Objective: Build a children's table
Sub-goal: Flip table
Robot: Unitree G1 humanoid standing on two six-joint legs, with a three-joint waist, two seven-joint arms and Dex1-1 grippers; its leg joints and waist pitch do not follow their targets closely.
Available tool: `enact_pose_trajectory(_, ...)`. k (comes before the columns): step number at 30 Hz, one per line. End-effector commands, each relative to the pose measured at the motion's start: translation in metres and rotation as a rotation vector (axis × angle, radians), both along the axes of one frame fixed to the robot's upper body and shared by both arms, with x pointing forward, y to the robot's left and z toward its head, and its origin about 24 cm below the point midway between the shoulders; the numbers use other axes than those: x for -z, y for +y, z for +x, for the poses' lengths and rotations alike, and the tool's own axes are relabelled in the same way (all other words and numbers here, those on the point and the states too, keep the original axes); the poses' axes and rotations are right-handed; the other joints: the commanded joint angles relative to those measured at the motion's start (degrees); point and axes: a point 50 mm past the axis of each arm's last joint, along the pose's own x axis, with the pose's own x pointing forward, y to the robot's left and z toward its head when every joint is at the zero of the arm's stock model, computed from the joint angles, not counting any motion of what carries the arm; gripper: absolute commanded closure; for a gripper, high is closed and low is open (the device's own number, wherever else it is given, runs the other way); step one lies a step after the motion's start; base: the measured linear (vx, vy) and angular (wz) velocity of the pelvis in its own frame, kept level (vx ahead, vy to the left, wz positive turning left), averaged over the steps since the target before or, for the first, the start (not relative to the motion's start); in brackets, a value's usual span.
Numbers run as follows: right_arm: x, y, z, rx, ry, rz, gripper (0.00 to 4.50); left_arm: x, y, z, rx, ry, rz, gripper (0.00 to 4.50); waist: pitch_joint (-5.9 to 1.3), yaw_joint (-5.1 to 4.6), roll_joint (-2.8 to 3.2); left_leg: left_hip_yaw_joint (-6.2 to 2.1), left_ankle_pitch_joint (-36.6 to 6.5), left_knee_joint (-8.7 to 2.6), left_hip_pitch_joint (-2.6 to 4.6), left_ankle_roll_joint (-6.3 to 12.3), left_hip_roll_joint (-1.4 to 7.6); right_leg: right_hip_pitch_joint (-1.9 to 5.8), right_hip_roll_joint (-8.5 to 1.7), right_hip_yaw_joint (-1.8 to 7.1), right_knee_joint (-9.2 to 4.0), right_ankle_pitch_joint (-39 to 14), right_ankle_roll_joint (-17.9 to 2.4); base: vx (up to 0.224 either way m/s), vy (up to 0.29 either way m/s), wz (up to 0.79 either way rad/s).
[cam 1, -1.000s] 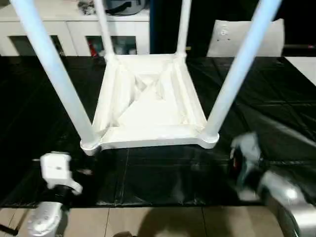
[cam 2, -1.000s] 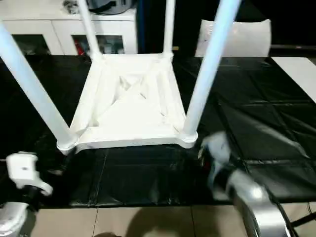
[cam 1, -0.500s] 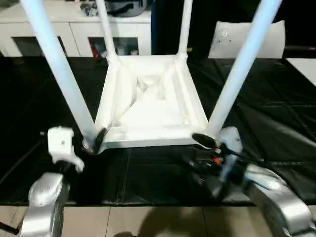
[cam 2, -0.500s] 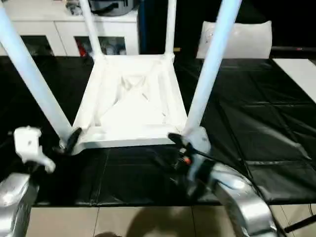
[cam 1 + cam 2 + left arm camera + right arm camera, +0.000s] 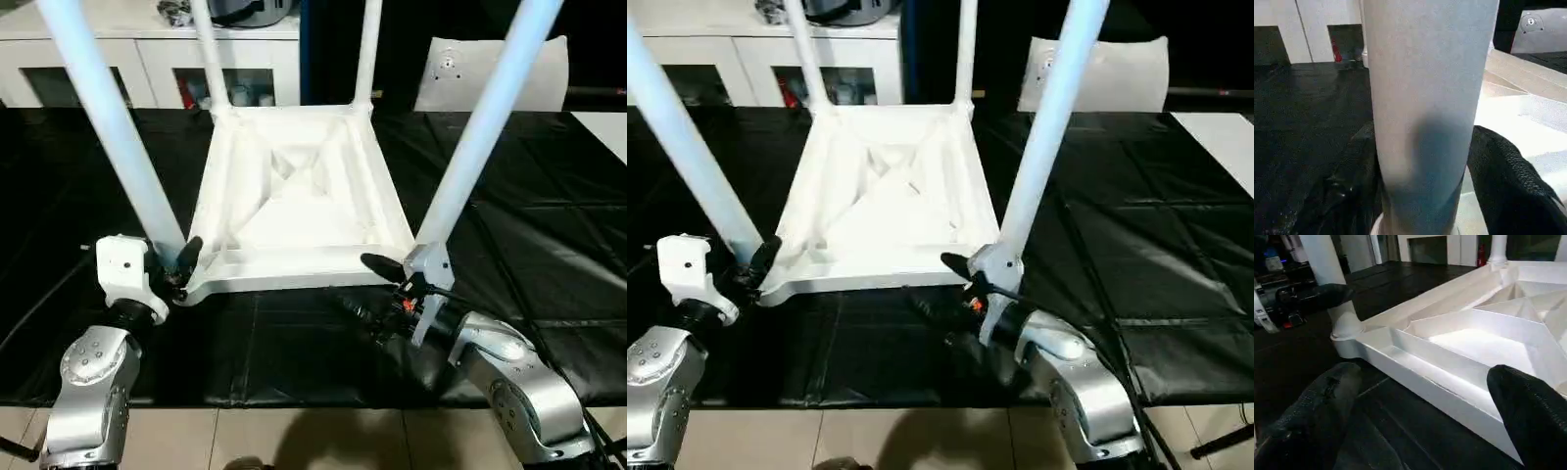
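Observation:
The children's table lies upside down on the black work table (image 5: 549,206). Its ribbed white tabletop (image 5: 294,206) faces up and all four legs stand in their corner sockets. My left gripper (image 5: 174,264) sits at the base of the near-left leg (image 5: 118,147). In the left wrist view its fingers (image 5: 1352,171) press against both sides of that leg (image 5: 1425,98). My right gripper (image 5: 370,286) is open at the tabletop's near edge, beside the near-right leg (image 5: 470,147). One finger (image 5: 1528,421) is over the rim (image 5: 1415,382) and the other finger (image 5: 1317,406) is lower, in front of it.
A white glass-door cabinet (image 5: 147,59) stands behind the work table, and a white panel (image 5: 490,69) leans at the back right. The work table's front edge runs just below my forearms, with tiled floor (image 5: 294,441) beyond it.
Both arms came forward to the table. The left gripper reached the near-left leg's base and closed around it. The right gripper swung in to the near-right corner's edge.

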Motion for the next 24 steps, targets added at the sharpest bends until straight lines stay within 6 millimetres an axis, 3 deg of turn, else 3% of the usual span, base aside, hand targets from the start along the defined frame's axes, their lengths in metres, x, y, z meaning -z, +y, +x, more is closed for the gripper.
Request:
enact_pose_trajectory(1,-0.002,0.001,0.003,-0.013,-0.014,-0.006,0.00,-0.001,-0.007,0.000,0.037,0.007,0.013,2.09,-2.83,-0.23,0.30,-1.99,-12.0,-4.74,0.60,0.59,4.59,1.74,-5.81,4.13,-4.05,-7.8,-8.6,0.000,0.000,0.00)
enact_pose_trajectory(5,-0.001,0.002,0.003,-0.025,-0.011,-0.006,0.00,-0.001,-0.006,0.000,0.038,0.008,0.011,2.39,-2.86,-0.13,0.37,-1.96,-11.5,-4.67,0.57,0.89,4.54,1.80,-5.86,4.13,-3.95,-7.2,-8.8,0.000,0.000,0.00)
enact_pose_trajectory(6,-0.001,0.002,0.003,-0.031,-0.012,-0.007,0.00,-0.001,-0.006,0.000,0.037,0.009,0.011,2.41,-2.88,-0.10,0.67,-2.02,-11.4,-4.68,0.53,0.89,4.54,1.81,-5.83,4.09,-3.91,-6.9,-8.8,0.000,0.000,0.00)
enact_pose_trajectory(10,0.001,0.002,0.003,-0.042,-0.013,-0.020,0.00,0.000,-0.005,-0.002,0.044,0.017,0.012,2.50,-2.86,-0.04,0.22,-2.03,-12.0,-4.72,0.52,0.74,4.55,1.89,-5.93,4.07,-4.04,-8.1,-8.7,0.000,0.000,0.00)
enact_pose_trajectory(18,0.003,0.003,0.003,-0.045,-0.007,-0.019,0.00,0.000,-0.004,-0.004,0.053,0.028,0.005,2.51,-2.92,-0.01,0.35,-1.99,-10.7,-4.61,0.46,1.36,4.55,1.84,-5.89,4.06,-3.81,-6.3,-9.3,0.000,0.000,0.00)
enact_pose_trajectory(21,0.006,0.002,0.004,-0.029,0.003,-0.030,0.00,0.001,-0.006,-0.006,0.043,0.040,-0.059,2.51,-2.86,-0.03,0.53,-2.01,-11.4,-4.69,0.50,1.03,4.57,1.83,-5.82,4.02,-3.82,-7.1,-9.3,0.000,0.000,0.00)
enact_pose_trajectory(24,0.009,0.001,0.006,0.009,0.014,-0.049,0.00,-0.001,-0.011,-0.005,-0.003,0.049,-0.242,2.51,-2.83,-0.10,0.33,-1.80,-11.7,-4.61,0.55,0.34,4.59,1.83,-5.92,4.12,-3.80,-7.1,-10.3,0.000,0.000,0.00)
